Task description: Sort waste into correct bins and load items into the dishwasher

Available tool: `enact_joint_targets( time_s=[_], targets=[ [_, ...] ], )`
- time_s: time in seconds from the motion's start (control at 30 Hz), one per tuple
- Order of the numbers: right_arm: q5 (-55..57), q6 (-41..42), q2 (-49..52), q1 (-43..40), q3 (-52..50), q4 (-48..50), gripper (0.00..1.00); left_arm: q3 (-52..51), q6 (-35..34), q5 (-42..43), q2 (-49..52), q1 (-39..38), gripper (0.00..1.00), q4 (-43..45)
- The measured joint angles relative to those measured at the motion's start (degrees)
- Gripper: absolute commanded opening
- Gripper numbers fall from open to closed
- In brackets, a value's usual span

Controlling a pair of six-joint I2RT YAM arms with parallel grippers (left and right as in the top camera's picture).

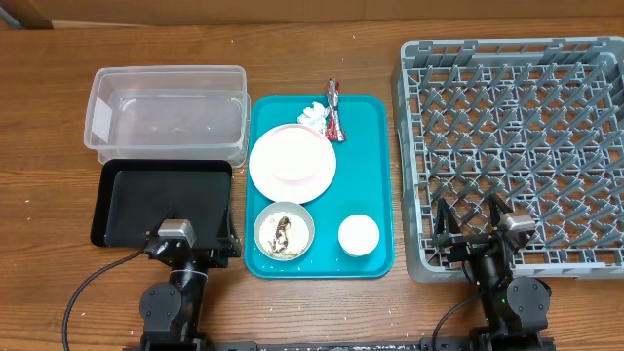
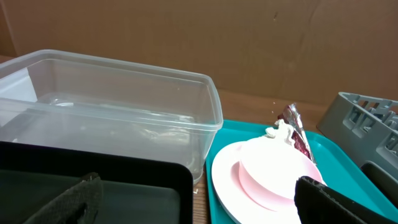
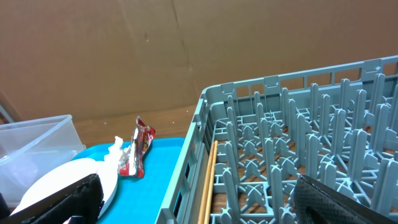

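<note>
A teal tray (image 1: 366, 146) holds a white plate with a pink bowl on it (image 1: 292, 162), a bowl with food scraps (image 1: 284, 232), a small white cup (image 1: 358, 235), a red wrapper (image 1: 333, 109) and a crumpled white tissue (image 1: 312, 114). The grey dishwasher rack (image 1: 517, 136) lies right, empty. A clear bin (image 1: 166, 109) and black bin (image 1: 164, 202) lie left. My left gripper (image 1: 190, 249) is open and empty at the black bin's near edge. My right gripper (image 1: 473, 234) is open and empty at the rack's near edge. The plate (image 2: 267, 177) and wrapper (image 3: 138, 146) show in the wrist views.
A cardboard wall (image 2: 186, 37) stands behind the table. The wooden table (image 1: 58, 263) extends around the bins. The rack's pegs (image 3: 298, 137) rise in front of the right gripper.
</note>
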Motion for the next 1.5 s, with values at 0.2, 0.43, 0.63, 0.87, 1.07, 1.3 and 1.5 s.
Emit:
enact_joint_targets(
  time_s=[0.2,0.43,0.63,0.87,1.07,1.3,1.5],
  targets=[
    [0.00,-0.04,0.00,0.00,0.00,0.02,1.00,0.00,0.00,0.00,0.00,0.00,1.00,0.02],
    [0.02,0.00,0.00,0.00,0.00,0.00,1.00,0.00,0.00,0.00,0.00,0.00,1.00,0.02],
    [0.00,-0.02,0.00,0.00,0.00,-0.02,1.00,0.00,0.00,0.00,0.00,0.00,1.00,0.02],
    [0.02,-0.04,0.00,0.00,0.00,0.02,1.00,0.00,0.00,-0.02,0.00,0.00,1.00,0.00],
    [0.00,-0.02,0.00,0.00,0.00,-0.02,1.00,0.00,0.00,0.00,0.00,0.00,1.00,0.00],
    [-0.33,1.62,0.00,0.00,0.00,0.00,1.00,0.00,-1.90,1.25,0.00,0.00,1.00,0.20],
    [-6.43,7.67,0.00,0.00,0.00,1.03,1.00,0.00,-13.25,8.28,0.00,0.00,1.00,2.75]
  ],
)
